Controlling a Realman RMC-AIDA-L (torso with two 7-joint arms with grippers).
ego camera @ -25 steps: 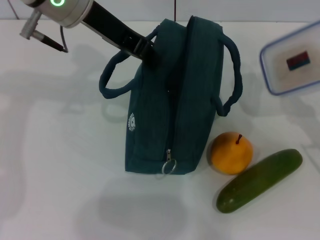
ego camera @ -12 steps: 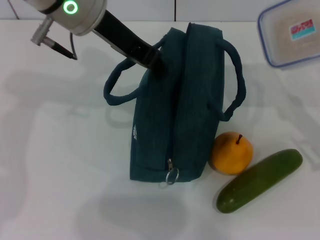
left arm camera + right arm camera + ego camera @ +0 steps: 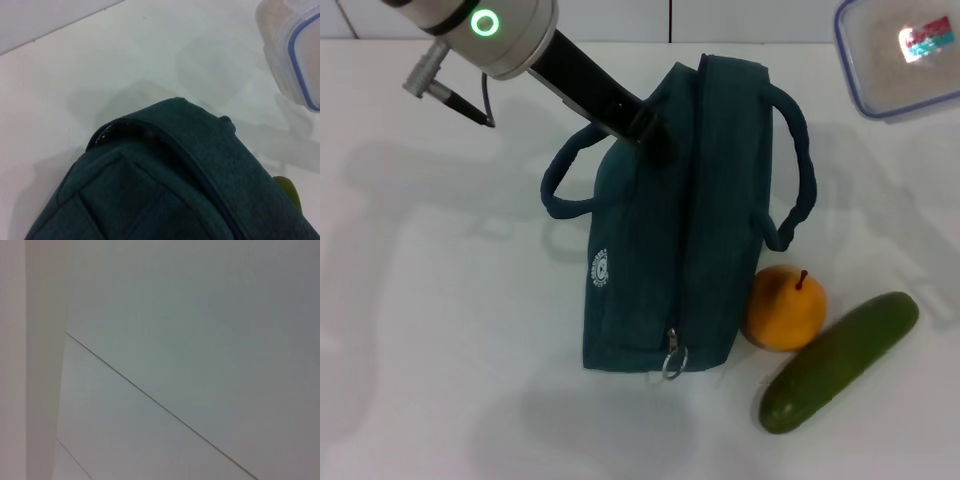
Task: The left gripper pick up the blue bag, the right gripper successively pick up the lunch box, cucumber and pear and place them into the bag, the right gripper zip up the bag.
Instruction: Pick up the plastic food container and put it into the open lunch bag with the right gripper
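The blue bag (image 3: pixel 670 230) stands on the white table with its zip open and the ring pull (image 3: pixel 672 362) at the near end. My left gripper (image 3: pixel 648 135) is shut on the bag's far top edge, beside one cord handle (image 3: pixel 560 185). The left wrist view shows that same bag (image 3: pixel 175 190) edge from close up. The pear (image 3: pixel 783 308) touches the bag's right side, and the cucumber (image 3: pixel 840 360) lies just past it. The lunch box (image 3: pixel 900 55) shows at the top right corner, cut off by the picture's edge, and also as the lunch box (image 3: pixel 295 55) in the left wrist view. My right gripper is out of view.
White table (image 3: pixel 440 330) spreads to the left of and in front of the bag. A white wall (image 3: pixel 770 20) borders the table's far side. The right wrist view holds only a pale panelled surface (image 3: pixel 190 340).
My left arm and the bag's top have shifted right, tilting the bag. The lunch box has moved up toward the top right corner of the head view.
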